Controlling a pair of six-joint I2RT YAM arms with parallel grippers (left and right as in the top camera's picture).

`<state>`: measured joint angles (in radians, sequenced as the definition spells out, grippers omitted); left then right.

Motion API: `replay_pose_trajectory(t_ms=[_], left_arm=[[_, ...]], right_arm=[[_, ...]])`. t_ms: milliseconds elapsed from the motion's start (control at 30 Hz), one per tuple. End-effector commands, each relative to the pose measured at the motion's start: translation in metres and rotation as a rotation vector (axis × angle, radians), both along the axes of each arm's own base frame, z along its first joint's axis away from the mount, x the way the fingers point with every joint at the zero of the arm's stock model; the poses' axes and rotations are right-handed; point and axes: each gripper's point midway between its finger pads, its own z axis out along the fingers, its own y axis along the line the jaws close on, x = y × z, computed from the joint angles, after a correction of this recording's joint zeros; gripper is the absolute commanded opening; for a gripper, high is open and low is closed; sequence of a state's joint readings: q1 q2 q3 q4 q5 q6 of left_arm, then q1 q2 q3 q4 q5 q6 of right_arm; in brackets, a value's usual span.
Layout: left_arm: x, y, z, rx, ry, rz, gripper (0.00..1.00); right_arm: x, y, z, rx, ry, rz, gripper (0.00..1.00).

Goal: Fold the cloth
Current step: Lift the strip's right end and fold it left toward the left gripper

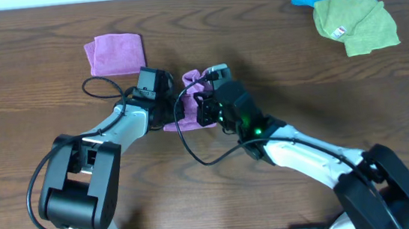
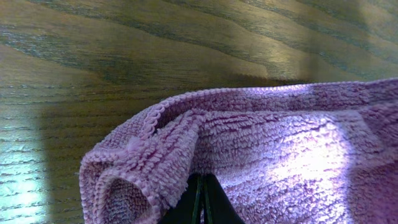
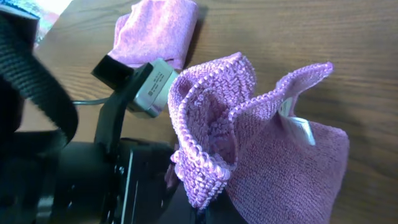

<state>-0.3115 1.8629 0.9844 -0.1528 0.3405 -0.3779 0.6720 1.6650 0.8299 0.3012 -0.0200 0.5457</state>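
Both grippers (left [image 2: 202, 200], right [image 1: 200, 104]) pinching cloth [image 2: 280, 155], bunched

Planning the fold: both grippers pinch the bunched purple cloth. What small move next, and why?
Probably draw the left gripper and right gripper apart to stretch the cloth flat: both are shut on it close together, and it stands crumpled, with nothing flat to fold.

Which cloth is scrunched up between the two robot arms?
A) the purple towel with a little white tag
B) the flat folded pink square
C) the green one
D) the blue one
A: the purple towel is bunched where both arms meet, while the green cloth and folded square lie apart, untouched.
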Motion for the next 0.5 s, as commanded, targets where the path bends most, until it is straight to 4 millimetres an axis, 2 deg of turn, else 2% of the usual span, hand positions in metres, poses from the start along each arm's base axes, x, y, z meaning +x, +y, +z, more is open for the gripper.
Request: replay_pose_trajectory(t_ms=[0,267,467], left_arm=[[0.001,-0.001,-0.006,0.000,0.023,0.012,0.06],[0.002,0.006,0.002,-0.001,0.018,0.027,0.05],[0.013,0.011,0.036,-0.027,-0.068,0.036,0.06]], right_arm=[[0.005,0.013,0.005,0.037,0.014,0.001,0.01],[0.002,0.017,0.005,0.047,0.026,0.026,0.01],[0.002,0.017,0.005,0.046,0.027,0.026,0.01]])
